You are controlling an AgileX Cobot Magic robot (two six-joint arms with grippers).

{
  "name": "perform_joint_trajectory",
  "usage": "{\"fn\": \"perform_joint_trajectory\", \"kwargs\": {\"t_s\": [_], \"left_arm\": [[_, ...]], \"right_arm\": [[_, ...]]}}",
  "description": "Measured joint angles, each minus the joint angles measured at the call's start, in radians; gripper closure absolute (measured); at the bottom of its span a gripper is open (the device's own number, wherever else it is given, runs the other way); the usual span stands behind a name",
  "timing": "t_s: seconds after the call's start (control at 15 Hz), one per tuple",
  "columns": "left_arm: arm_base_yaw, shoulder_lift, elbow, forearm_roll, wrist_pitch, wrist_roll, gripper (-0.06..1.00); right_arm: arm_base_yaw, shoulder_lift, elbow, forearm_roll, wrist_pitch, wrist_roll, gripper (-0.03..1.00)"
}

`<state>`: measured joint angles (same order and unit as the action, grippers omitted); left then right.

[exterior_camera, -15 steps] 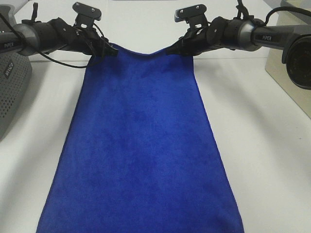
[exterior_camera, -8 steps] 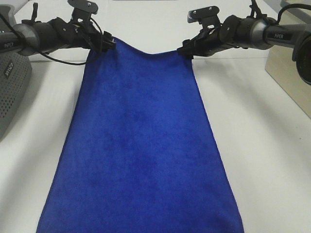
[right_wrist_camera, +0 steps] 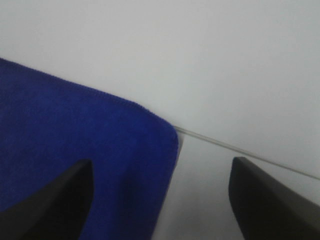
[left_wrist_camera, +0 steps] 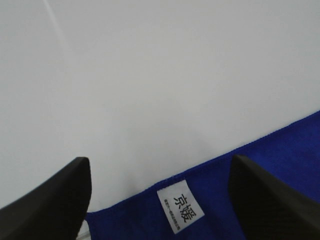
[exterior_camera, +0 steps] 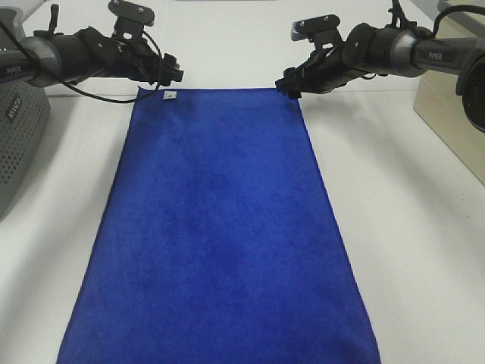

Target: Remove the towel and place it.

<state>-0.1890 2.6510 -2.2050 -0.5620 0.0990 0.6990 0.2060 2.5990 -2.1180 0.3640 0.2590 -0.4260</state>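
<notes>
Watch the left gripper first: its jaws are spread and empty, hanging just above the towel's far left corner, right over the white tag; you can see that tag between the two fingers in the left wrist view. If you pull that arm back low, a fingertip could catch the hem and drag the corner out of square. The towel itself lies flat and spread on the white worktop, running from the far edge area down to the near edge, where its lower end passes out of view, so you cannot tell whether it overhangs. The grey perforated basket sits at the left edge, close beside the left arm's retreat path; an elbow swing could knock it. Right gripper: jaws also wide apart, gripping nothing, hovering at the far right corner, seen over the cloth in the right wrist view. Same snag risk there. A beige box stands at the right edge, near that arm.
</notes>
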Motion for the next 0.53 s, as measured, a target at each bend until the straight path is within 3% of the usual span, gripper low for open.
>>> {"fn": "perform_joint_trajectory", "kwargs": {"t_s": [0.13,0.27,0.33,0.4,0.53], "left_arm": [[0.000,-0.012,0.000,-0.001,0.058,0.000,0.23],[0.000,-0.055,0.000,0.000,0.214,-0.001,0.23],[0.003,-0.130,-0.009,0.030,0.435,-0.080,0.21],[0.004,-0.152,-0.010,0.051,0.492,-0.121,0.19],[0.010,-0.233,-0.014,0.191,0.678,-0.292,0.12]], "right_arm": [[0.000,-0.021,0.000,-0.001,0.110,0.000,0.23],[0.000,-0.081,0.000,-0.005,0.247,0.035,0.22],[0.000,-0.170,0.000,-0.041,0.394,0.117,0.19],[0.000,-0.217,0.000,-0.080,0.485,0.176,0.18],[0.000,-0.295,0.000,-0.154,0.611,0.260,0.16]]}}
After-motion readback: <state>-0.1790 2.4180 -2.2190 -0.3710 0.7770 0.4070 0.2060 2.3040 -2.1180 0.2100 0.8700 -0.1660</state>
